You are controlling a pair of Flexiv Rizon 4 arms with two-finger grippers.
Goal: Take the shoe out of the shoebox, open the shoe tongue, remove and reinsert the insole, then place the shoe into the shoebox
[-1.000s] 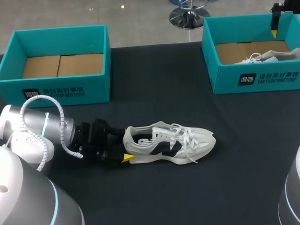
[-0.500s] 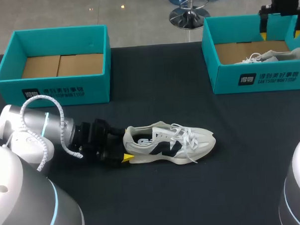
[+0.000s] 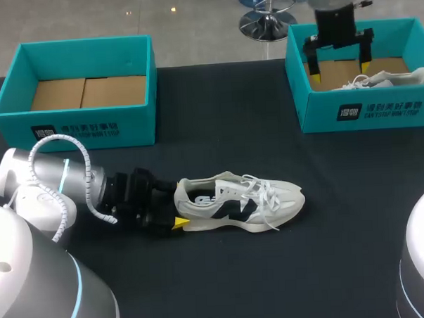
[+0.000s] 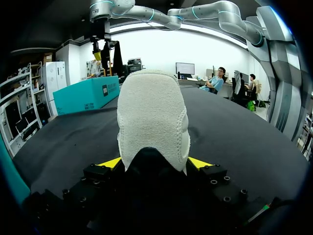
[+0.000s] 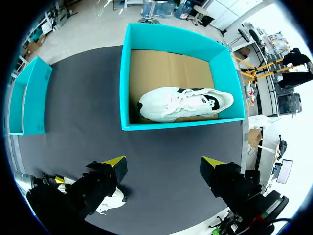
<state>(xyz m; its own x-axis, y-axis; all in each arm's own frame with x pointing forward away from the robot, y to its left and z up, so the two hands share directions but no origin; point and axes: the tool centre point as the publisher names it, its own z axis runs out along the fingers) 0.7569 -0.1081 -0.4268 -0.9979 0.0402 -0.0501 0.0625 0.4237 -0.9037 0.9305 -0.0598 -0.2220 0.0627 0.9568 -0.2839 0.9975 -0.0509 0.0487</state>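
Middle: shoe, left gripper at its heel.
Back left: left shoebox.
Back right: right shoebox, boxed shoe inside, right gripper above.

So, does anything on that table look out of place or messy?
Nothing is spilled or damaged. Only one small untidy bit stands out: the shoe on the table has loose laces trailing over its side.

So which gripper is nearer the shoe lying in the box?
Right. The right gripper hangs open by the box holding that shoe; the left gripper is far across the table, jaws clamped on the heel of the other shoe.
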